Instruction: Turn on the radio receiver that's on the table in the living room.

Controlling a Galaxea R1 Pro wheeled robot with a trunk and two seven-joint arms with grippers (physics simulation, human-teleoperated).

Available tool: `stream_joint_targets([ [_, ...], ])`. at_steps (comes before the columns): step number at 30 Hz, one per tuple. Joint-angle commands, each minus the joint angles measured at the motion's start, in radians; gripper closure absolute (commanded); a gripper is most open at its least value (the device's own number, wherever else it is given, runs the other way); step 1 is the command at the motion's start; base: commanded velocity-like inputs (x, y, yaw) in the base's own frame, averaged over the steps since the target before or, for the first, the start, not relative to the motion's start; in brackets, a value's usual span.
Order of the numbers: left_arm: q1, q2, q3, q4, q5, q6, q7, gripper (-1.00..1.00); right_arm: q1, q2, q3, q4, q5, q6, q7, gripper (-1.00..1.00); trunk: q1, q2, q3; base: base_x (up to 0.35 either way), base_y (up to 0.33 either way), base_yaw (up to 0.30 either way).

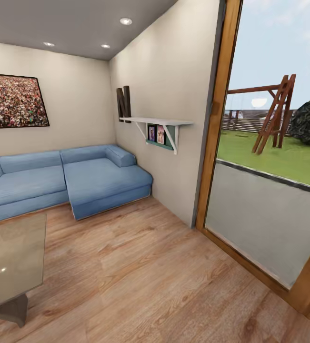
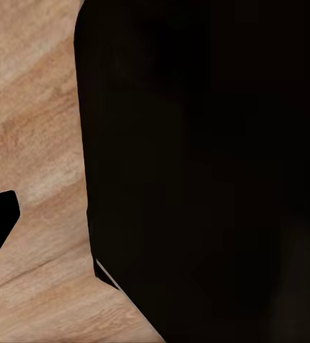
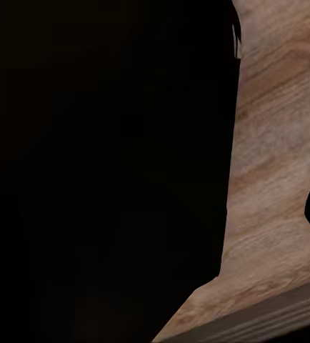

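Observation:
The living room lies ahead in the head view, with a light wood plank floor (image 1: 145, 276) and beige walls. One corner of the low coffee table (image 1: 12, 257), with its glossy grey-beige top and grey base, reaches in at the lower left. What shows of the tabletop is bare, and the red radio receiver is out of view. In the left wrist view a dark mass (image 2: 205, 171) blocks most of the picture, with plank floor beside it. The right wrist view is the same, a dark mass (image 3: 105, 164) next to floor. A small black piece sits at each wrist picture's edge, and finger positions are unreadable.
A light-blue sectional sofa (image 1: 64, 178) stands against the far wall under a framed crowd picture (image 1: 12, 101). A white wall shelf (image 1: 157, 123) juts out on the right wall. A wood-framed glass door (image 1: 269, 190) at the right looks onto a lawn. Open floor runs between table and door.

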Motion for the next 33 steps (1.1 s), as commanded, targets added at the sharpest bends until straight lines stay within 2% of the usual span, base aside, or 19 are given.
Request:
stream_joint_targets([
  [1, 0.006, 0.006, -0.001, -0.001, 0.001, -0.005, 0.000, -1.00, -0.006, 0.006, -0.001, -0.005, -0.001, 0.004, -0.002, -1.00, 0.000, 0.000, 0.000, 0.000, 0.000, 0.000],
  [5, 0.012, 0.006, -0.001, -0.001, 0.001, -0.006, 0.000, -1.00, -0.029, 0.023, 0.001, -0.020, 0.000, 0.002, -0.002, -1.00, 0.000, 0.000, 0.000, 0.000, 0.000, 0.000],
  [9, 0.012, 0.006, -0.001, -0.001, 0.001, -0.006, 0.000, -1.00, -0.047, 0.021, 0.001, -0.024, 0.002, -0.017, -0.002, -1.00, 0.000, 0.000, 0.000, 0.000, 0.000, 0.000],
  [26, 0.012, 0.006, -0.001, -0.001, 0.001, -0.006, 0.000, -1.00, -0.048, 0.023, 0.002, -0.024, 0.002, -0.112, -0.001, -1.00, 0.000, 0.000, 0.000, 0.000, 0.000, 0.000],
  [27, 0.012, 0.006, -0.001, -0.001, 0.001, -0.006, 0.000, -1.00, -0.048, 0.023, 0.002, -0.024, 0.002, -0.180, -0.001, -1.00, 0.000, 0.000, 0.000, 0.000, 0.000, 0.000],
  [33, 0.012, 0.006, -0.001, -0.001, 0.001, -0.006, 0.000, -1.00, -0.048, 0.023, 0.002, -0.024, 0.002, -0.179, -0.002, -1.00, 0.000, 0.000, 0.000, 0.000, 0.000, 0.000],
])
